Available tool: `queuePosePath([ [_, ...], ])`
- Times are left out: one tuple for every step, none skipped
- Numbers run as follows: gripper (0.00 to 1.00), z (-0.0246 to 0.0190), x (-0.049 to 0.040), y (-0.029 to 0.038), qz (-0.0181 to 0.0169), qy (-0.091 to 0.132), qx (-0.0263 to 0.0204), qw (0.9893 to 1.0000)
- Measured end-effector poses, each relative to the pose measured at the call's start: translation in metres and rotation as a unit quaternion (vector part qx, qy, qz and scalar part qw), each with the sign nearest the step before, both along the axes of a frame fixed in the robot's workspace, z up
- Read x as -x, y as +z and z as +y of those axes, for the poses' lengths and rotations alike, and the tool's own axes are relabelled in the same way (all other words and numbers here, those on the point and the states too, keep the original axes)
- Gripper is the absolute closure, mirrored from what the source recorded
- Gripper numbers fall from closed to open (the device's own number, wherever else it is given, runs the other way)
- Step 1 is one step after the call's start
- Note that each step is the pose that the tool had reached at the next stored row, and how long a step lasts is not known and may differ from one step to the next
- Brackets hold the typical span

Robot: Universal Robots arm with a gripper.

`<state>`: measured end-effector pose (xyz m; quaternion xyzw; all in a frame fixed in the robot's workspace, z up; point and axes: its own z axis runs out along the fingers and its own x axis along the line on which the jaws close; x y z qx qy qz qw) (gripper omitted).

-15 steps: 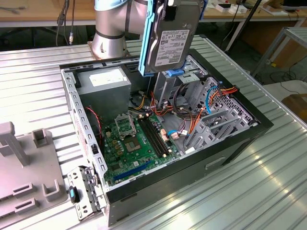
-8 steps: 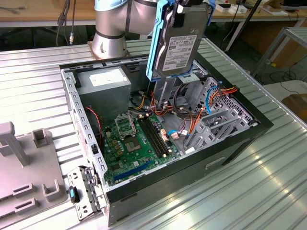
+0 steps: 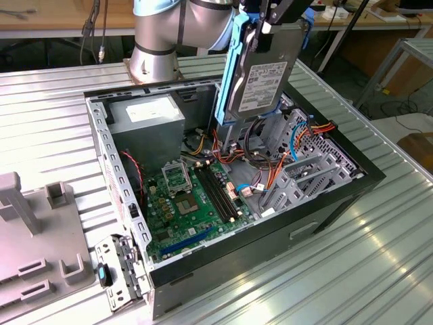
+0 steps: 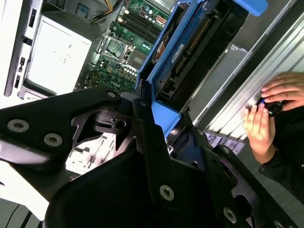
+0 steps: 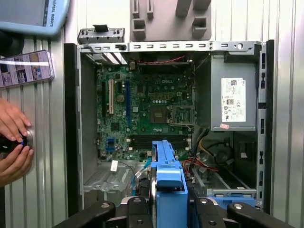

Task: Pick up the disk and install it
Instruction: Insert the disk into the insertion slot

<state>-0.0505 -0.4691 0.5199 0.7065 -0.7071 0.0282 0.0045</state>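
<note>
The disk (image 3: 260, 81), a grey metal drive with a white label in a light-blue rail bracket, hangs upright above the open computer case (image 3: 331, 203). My gripper (image 3: 272, 19) is shut on its upper end in the exterior view. Below it lie the metal drive cage (image 3: 308, 162) and a tangle of cables. In the second wrist view the disk (image 4: 190, 52) juts out from my gripper (image 4: 164, 118) over the case. In the first wrist view the blue bracket (image 5: 166, 183) sits between the black fingers (image 5: 137, 209), above the case's cable side.
Inside the case are a green motherboard (image 3: 186, 196) and a grey power-supply box (image 3: 145, 118). A grey plastic fixture (image 3: 34, 237) lies at the exterior view's left. A person's hands (image 5: 14, 142) rest on the ribbed table beside the case, near a phone (image 5: 23, 69).
</note>
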Motion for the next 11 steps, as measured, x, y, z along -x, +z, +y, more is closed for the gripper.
queuePosePath([
  [0.63, -0.0044, -0.0018, -0.0022, 0.0000, 0.000, 0.0000, 1.0000],
  [0.63, -0.0072, -0.0030, -0.0035, 0.0000, 0.000, 0.0000, 1.0000],
  [0.63, -0.0087, -0.0036, -0.0042, 0.0000, 0.000, 0.0001, 1.0000],
  [0.63, -0.0104, -0.0041, -0.0048, 0.0000, 0.000, 0.0000, 1.0000],
  [0.63, -0.0130, -0.0048, -0.0058, 0.0000, 0.000, 0.0000, 1.0000],
  [0.63, -0.0164, -0.0059, -0.0071, 0.0000, 0.000, 0.0000, 1.0000],
  [0.63, -0.0195, -0.0068, -0.0083, 0.0000, 0.000, 0.0000, 1.0000],
  [0.63, -0.0213, -0.0075, -0.0090, 0.0000, 0.000, 0.0000, 1.0000],
  [0.63, -0.0232, -0.0084, -0.0097, 0.0000, 0.000, 0.0001, 1.0000],
  [0.63, -0.0250, -0.0106, -0.0105, 0.0000, 0.000, 0.0000, 1.0000],
  [0.63, -0.0256, -0.0122, -0.0109, 0.0000, 0.000, 0.0000, 1.0000],
])
